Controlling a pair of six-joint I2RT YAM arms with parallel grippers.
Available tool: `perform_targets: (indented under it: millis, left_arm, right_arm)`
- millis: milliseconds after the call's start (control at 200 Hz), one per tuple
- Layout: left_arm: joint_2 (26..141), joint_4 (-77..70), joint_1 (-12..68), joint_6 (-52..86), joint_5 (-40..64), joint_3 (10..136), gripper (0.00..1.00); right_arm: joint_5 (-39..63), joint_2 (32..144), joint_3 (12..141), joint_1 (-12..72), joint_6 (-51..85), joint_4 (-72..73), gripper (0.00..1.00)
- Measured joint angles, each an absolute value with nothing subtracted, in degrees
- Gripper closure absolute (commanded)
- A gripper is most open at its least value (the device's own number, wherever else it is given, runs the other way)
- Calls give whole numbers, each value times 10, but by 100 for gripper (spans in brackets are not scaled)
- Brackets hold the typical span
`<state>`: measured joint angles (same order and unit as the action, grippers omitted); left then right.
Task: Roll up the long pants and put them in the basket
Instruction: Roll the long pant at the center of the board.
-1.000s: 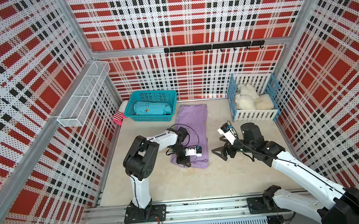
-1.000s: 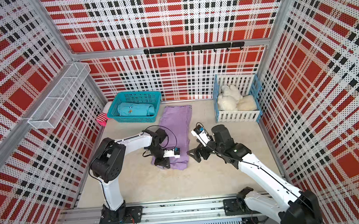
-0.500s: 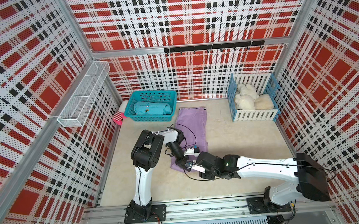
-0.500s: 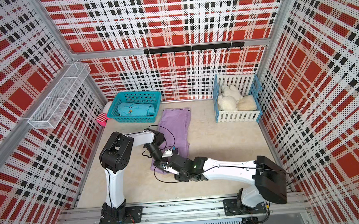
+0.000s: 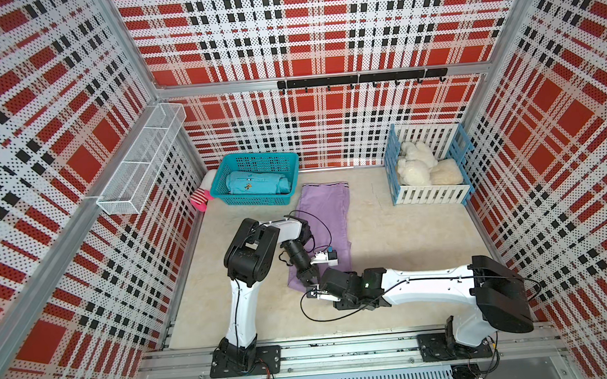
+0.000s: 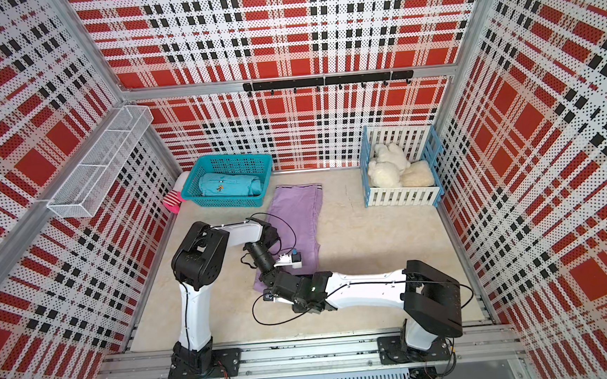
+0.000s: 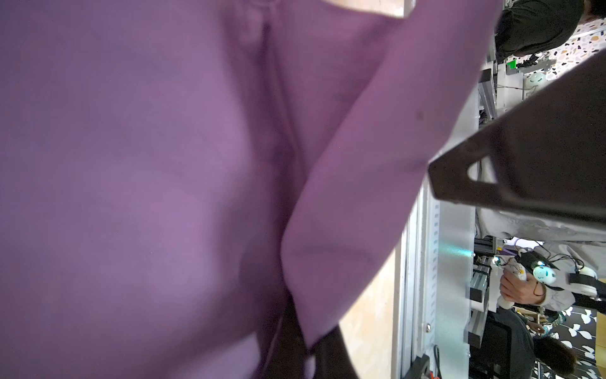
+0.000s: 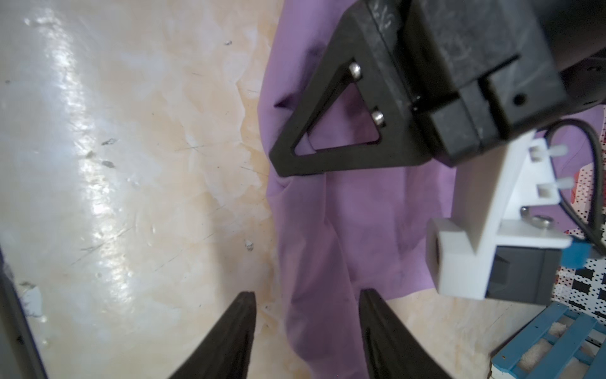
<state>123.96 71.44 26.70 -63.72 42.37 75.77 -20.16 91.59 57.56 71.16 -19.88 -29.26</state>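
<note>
Both top views: one pair of lilac thin-cloth long pants [image 5: 327, 214] lies lengthwise on the beige floor [image 5: 389, 235], beside one teal plastic basket [image 5: 255, 201]; left wrist: left gripper [image 7: 305, 347] clenched on a lilac fold; right wrist: right gripper [image 8: 306, 297], two black fingers parted, cloth edge between.

The cream, marbled bench [image 5: 389, 235] carries the long pants [image 5: 327, 210], spread lengthwise near its middle, with the striped leg hems toward the back wall and the near end rumpled. A teal basket [image 5: 259, 201] stands just beside the leg hems. A pink striped soft item [image 5: 200, 199] lies against the basket's left side. A slatted crate [image 5: 430, 196] stands in the opposite back corner
</note>
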Motion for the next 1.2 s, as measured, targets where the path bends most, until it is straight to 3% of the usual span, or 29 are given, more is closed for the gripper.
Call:
perform_targets:
  millis: [376, 471, 521, 717, 842, 977, 1007, 1017, 1027, 1032, 1042, 1203]
  left_arm:
    - [1241, 716, 263, -633, 424, 759, 100]
    - [1241, 716, 261, -633, 425, 759, 100]
    - [1241, 716, 261, -633, 425, 759, 100]
    - [1241, 716, 259, -633, 426, 759, 100]
    - [1241, 716, 253, -633, 430, 755, 97]
    - [1235, 713, 229, -630, 431, 748, 78]
    - [1231, 710, 220, -632, 431, 746, 55]
    - [1230, 712, 217, -629, 431, 745, 41]
    - [1228, 714, 212, -626, 432, 745, 15]
    - [1227, 713, 211, -628, 432, 745, 7]
    - [1225, 714, 206, -629, 432, 743, 1]
    - [1174, 711, 122, -619, 433, 743, 1]
  right_arm:
    - [-204, 978, 574, 712, -217, -249, 44]
    - [-206, 1003, 574, 711, -225, -238, 48]
    - [-213, 1014, 574, 711, -228, -230, 54]
    - [-221, 1036, 574, 702, -234, -198, 100]
    - [-216, 1036, 573, 697, -239, -192, 100]
    - [-207, 1036, 566, 691, -240, -167, 100]
    - [-204, 1036, 564, 689, -240, -160, 100]
    - [-203, 1036, 563, 688, -240, -159, 100]
    - [-203, 1036, 563, 688, -240, -158, 100]
    - [-202, 1036, 562, 688, -240, -158, 100]
    - [-202, 1036, 562, 687, -240, -156, 100]
    - [-195, 1032, 554, 684, -241, -144, 100]
